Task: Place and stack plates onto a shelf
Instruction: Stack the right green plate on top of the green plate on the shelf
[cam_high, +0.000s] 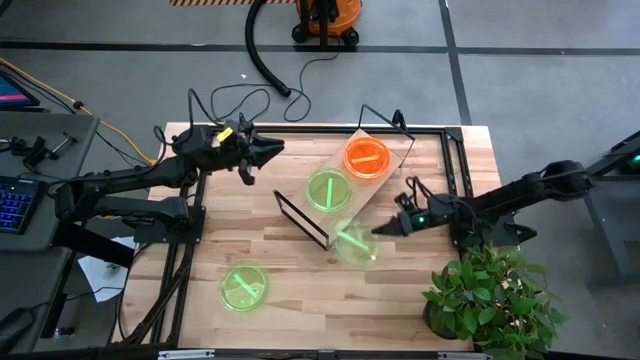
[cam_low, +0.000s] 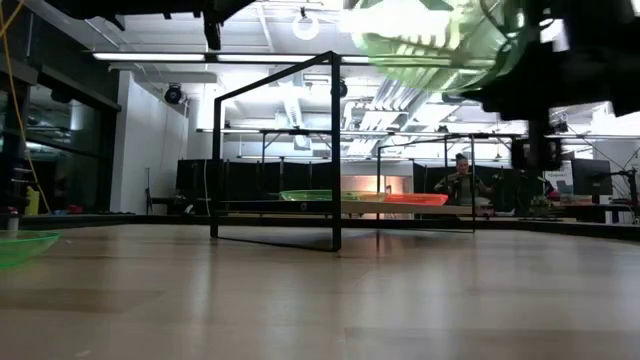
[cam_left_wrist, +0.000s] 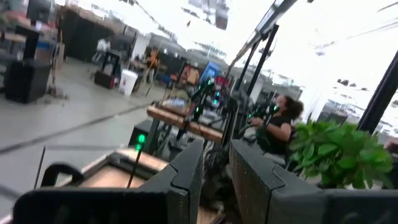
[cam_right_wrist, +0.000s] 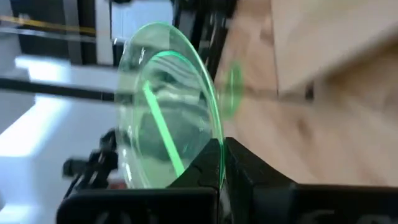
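My right gripper (cam_high: 383, 228) is shut on a green plate (cam_high: 352, 243) held above the table, near the shelf's near corner. In the low view this plate (cam_low: 430, 40) hangs high, seen from below. The shelf (cam_high: 385, 185), a light-wood board on a black wire frame, carries an orange plate (cam_high: 366, 157) and a green plate (cam_high: 328, 189), both lying flat. Another green plate (cam_high: 243, 286) rests flat on the tabletop, near the front left. My left gripper (cam_high: 268, 152) hovers at the table's far left, level, fingers a little apart and holding nothing. My right gripper (cam_right_wrist: 221, 149) pinches the green plate's rim (cam_right_wrist: 214, 134) between its two fingers, one on each face. The fingers come in roughly level from the table's right side. The plate is lifted clear of the table and reaches out beyond the fingertips toward the table's left.
A potted plant (cam_high: 490, 300) stands at the table's near right corner, close under my right arm. The shelf's wire frame (cam_low: 335, 150) rises at both ends of the board. Bare wood lies between the shelf and the table's near edge.
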